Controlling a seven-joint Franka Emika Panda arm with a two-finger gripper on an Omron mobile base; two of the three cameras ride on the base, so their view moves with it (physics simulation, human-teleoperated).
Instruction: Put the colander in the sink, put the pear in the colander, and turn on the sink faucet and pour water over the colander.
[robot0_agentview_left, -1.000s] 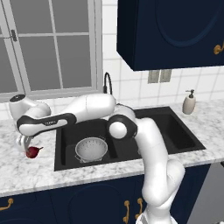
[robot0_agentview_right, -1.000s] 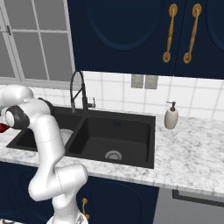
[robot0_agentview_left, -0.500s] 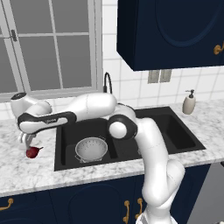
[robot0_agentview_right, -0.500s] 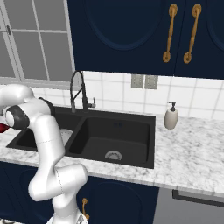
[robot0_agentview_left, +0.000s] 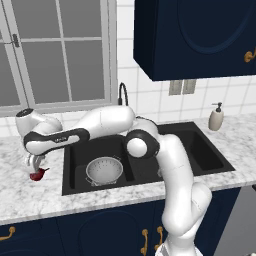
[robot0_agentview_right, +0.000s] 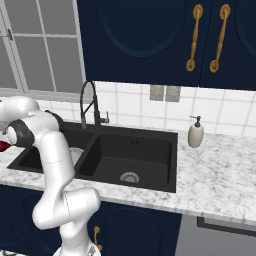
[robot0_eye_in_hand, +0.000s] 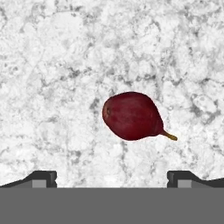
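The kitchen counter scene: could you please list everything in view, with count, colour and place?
colander: one, light grey-white, in the left basin of the sink.
sink: one, black, double basin, set in the counter.
pear: one, dark red, lying on the counter left of the sink.
sink faucet: one, black, behind the sink.
soap dispenser: one, white, on the counter right of the sink.
counter: one, white marbled.
upper cabinets: dark blue, gold handles.
window: one, grey-framed, behind the counter.
end effector: one, open, above the pear.
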